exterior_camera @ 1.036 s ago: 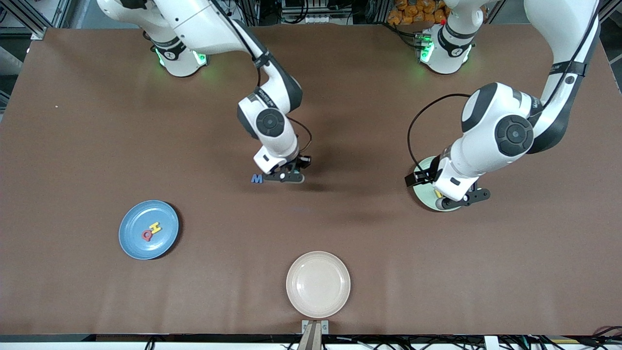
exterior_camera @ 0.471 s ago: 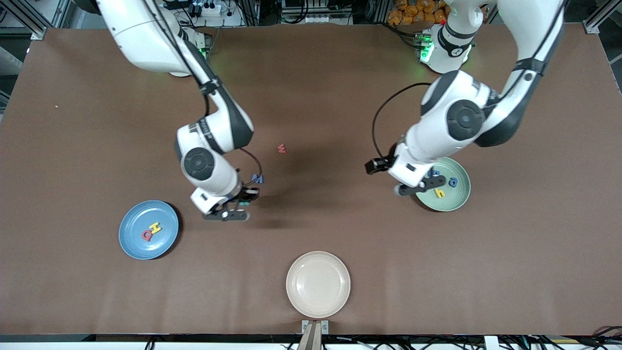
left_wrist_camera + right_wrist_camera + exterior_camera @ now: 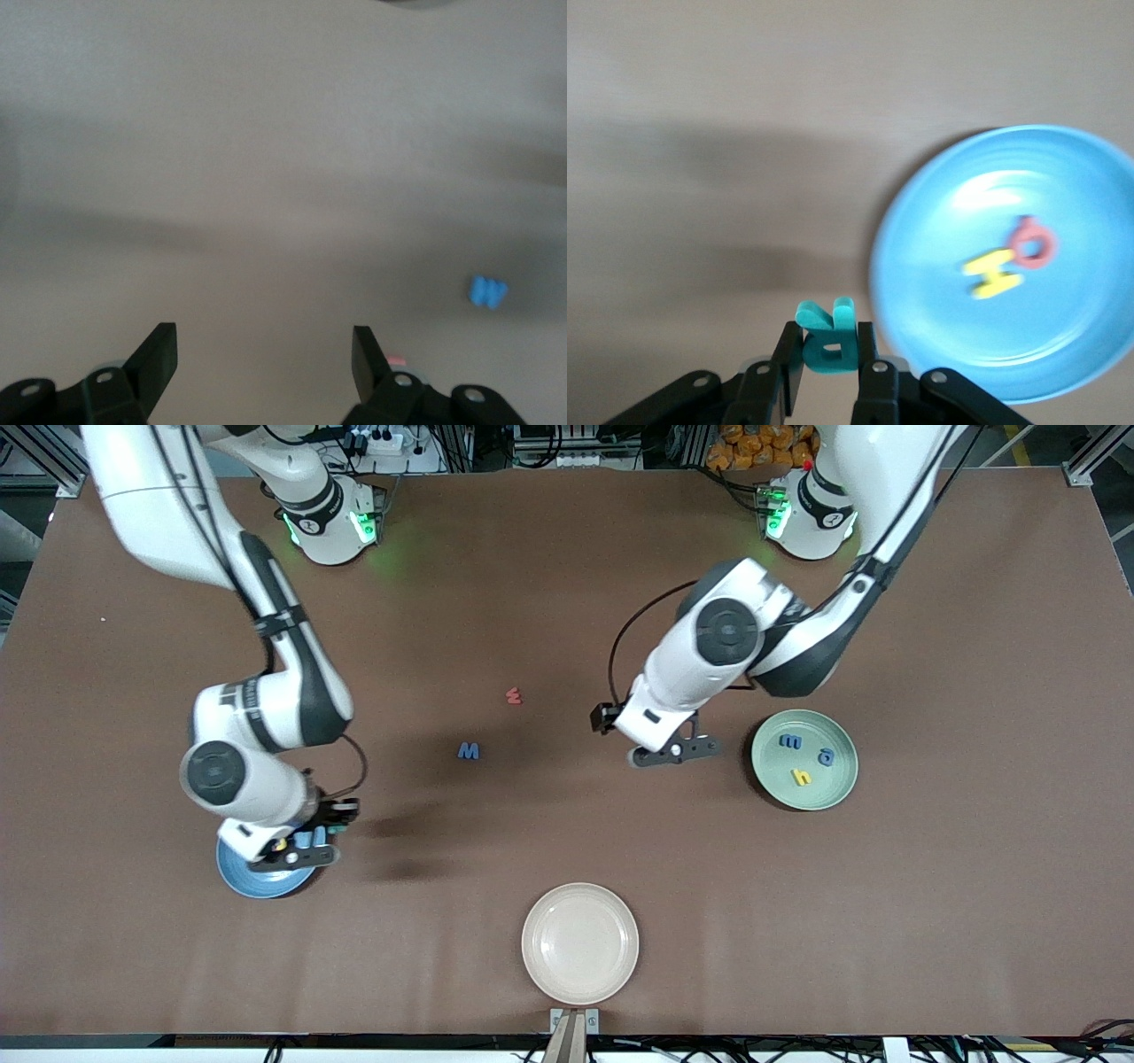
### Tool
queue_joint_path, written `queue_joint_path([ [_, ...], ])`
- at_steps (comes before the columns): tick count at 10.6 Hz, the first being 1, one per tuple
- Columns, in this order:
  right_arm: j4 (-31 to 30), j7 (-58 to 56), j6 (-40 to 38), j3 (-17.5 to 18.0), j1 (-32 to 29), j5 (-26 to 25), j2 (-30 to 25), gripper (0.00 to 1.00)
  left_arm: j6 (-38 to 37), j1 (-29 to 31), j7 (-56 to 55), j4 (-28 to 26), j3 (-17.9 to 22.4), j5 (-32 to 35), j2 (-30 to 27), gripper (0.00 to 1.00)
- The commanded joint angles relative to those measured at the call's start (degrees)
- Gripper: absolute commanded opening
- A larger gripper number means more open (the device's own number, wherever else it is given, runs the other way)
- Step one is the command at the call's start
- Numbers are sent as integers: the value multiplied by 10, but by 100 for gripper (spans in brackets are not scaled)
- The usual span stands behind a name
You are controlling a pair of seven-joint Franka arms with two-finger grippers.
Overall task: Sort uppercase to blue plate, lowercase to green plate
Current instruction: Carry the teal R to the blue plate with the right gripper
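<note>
Since the earlier frame the right gripper [image 3: 306,856] has carried the teal R [image 3: 826,339], clamped between its fingers, from mid-table to the blue plate [image 3: 1076,354] edge. Centre it over the yellow H [image 3: 992,273] and red Q [image 3: 1034,243], lower, then release. The left gripper [image 3: 675,751], jaws spread and empty, has left the green plate [image 3: 842,784]; the red w [image 3: 513,695] and blue M [image 3: 469,752] lie toward the right arm's end from it.

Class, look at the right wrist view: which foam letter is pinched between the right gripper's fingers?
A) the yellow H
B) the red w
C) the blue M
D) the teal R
D: the right gripper is shut on the teal R beside the blue plate, where the yellow H already lies.
</note>
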Motion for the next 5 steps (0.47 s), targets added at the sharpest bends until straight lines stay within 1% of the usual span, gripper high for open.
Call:
queue_joint_path([
  [1,4,-89,0,10,-39,-21,10,0,-2,-110,-92,71,67,84,74,88],
  [3,12,-138,0,10,-68,-40,20,0,0,-132,-116,72,69,83,81,87],
  [5,10,-194,15,11,-100,-44,23,0,0,-157,-137,73,71,83,88,87],
])
